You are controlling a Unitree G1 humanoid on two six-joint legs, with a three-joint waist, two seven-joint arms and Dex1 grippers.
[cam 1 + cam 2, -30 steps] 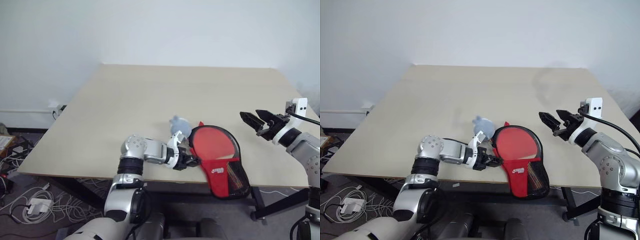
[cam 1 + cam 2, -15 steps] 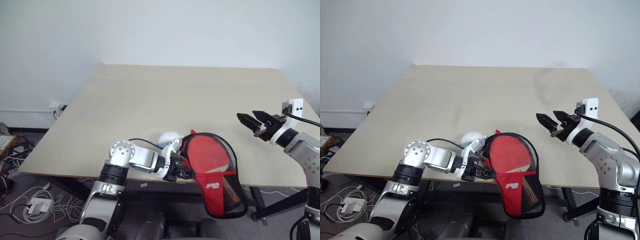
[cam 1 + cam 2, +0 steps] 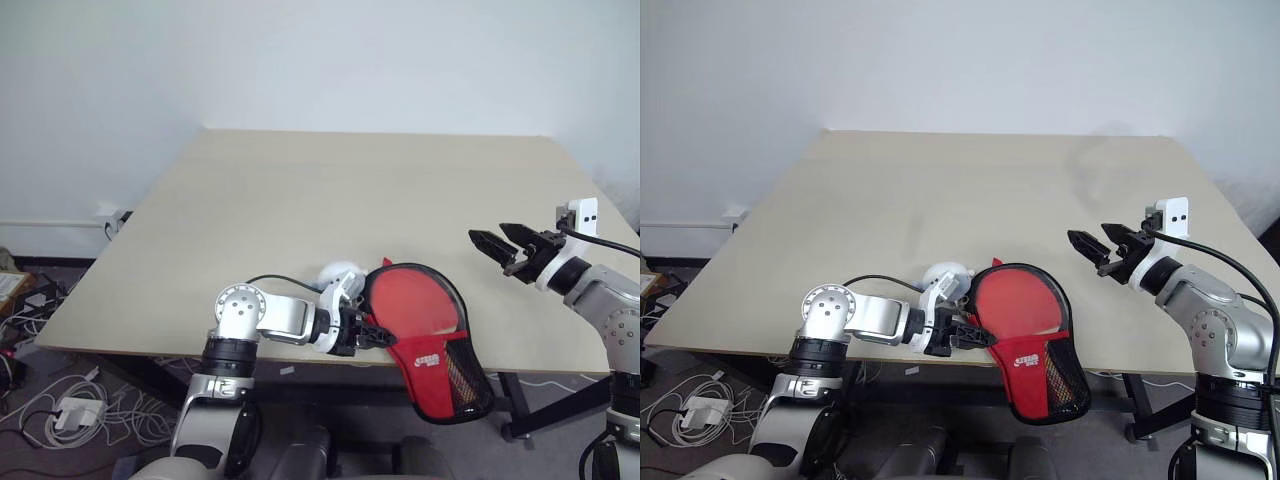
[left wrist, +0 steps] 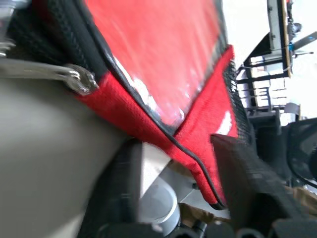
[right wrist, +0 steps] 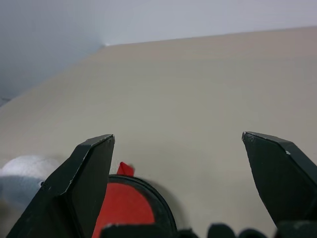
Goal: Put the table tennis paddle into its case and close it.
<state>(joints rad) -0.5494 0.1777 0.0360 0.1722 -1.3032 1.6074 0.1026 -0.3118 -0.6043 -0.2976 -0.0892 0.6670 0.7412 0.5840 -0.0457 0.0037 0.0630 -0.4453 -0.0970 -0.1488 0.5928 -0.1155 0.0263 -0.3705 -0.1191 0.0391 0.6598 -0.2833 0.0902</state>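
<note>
The case (image 3: pixel 428 352), red fabric with black edging, a white logo and a black mesh patch, lies at the table's front edge, its narrow end hanging over. The table tennis paddle (image 3: pixel 415 303) sits inside, its red face showing under the translucent half. My left gripper (image 3: pixel 368 335) is at the case's left rim. In the left wrist view its fingers (image 4: pixel 124 188) stand apart, with the case's red edge (image 4: pixel 198 129) crossing the gap and a metal zipper pull (image 4: pixel 79 79) nearby. My right gripper (image 3: pixel 497 243) hovers open above the table, right of the case.
The pale wooden table (image 3: pixel 300 200) stretches far and left of the case. Cables and a power strip (image 3: pixel 70 410) lie on the floor at the left. A black table leg (image 3: pixel 560 405) stands under the right corner.
Half a second ago the left gripper held the case's round end raised and tilted; now the case lies flatter and the left fingers have parted. The right gripper has barely moved.
</note>
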